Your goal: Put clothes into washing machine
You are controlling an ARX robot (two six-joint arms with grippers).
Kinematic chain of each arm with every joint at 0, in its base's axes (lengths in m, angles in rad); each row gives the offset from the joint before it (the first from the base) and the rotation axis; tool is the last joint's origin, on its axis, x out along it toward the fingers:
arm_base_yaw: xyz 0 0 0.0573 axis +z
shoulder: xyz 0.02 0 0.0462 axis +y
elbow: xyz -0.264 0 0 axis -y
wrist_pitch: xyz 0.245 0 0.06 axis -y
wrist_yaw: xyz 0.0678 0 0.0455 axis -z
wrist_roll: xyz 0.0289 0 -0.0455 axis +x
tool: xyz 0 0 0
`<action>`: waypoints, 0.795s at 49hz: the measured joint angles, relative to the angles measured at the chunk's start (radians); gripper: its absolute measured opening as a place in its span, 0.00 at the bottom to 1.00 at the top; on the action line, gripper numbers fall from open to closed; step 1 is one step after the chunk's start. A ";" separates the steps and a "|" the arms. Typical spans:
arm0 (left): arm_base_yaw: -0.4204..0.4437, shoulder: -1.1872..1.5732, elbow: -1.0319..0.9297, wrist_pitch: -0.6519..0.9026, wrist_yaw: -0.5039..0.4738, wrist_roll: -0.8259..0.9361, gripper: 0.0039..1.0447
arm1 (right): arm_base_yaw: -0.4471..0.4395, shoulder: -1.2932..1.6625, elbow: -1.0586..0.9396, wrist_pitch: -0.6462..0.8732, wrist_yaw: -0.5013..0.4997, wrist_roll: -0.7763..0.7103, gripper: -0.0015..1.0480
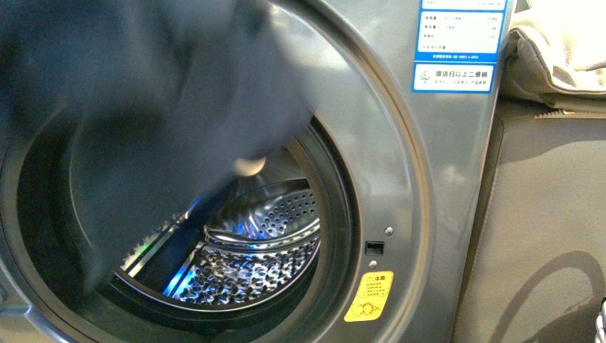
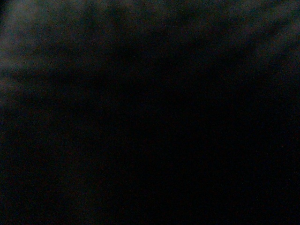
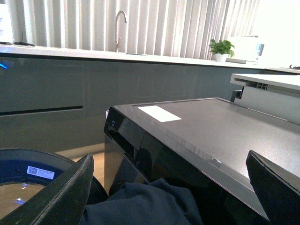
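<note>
Right up against the lens, the clothes [image 1: 143, 107], a dark navy mass smeared with blur, hang across the upper left of the washing machine [image 1: 443, 214] porthole and cover most of the opening. Behind them only the lower right of the perforated drum [image 1: 271, 214] shows, lit blue. No arm appears in the front view; whatever holds the fabric is hidden by it. The left wrist view is dark, so the left claw's state cannot be told. The right gripper [image 3: 169, 154] has its fingers [image 3: 70, 192] spread wide apart, clamping nothing, with a fold of dark cloth low between them. A yellow sticker [image 1: 369, 296] sits right of the porthole. A beige cushion [image 1: 557, 57] is cut off at far right.
</note>
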 joint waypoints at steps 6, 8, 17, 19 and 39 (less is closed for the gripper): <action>0.042 0.036 -0.040 0.048 0.019 -0.014 0.13 | 0.017 -0.012 -0.031 0.072 0.092 -0.015 0.93; 0.048 0.051 -0.045 0.063 0.024 -0.014 0.13 | 0.025 -0.023 -0.066 0.157 0.170 -0.020 0.93; 0.051 0.146 -0.057 0.132 0.029 -0.010 0.13 | 0.005 -0.103 -0.191 0.323 0.347 -0.024 0.93; 0.050 0.166 -0.059 0.144 0.024 -0.010 0.13 | -0.013 -0.132 -0.231 0.333 0.340 -0.018 0.93; 0.042 0.367 -0.082 0.245 0.003 -0.005 0.13 | -0.260 -0.383 -0.684 0.481 0.222 0.099 0.93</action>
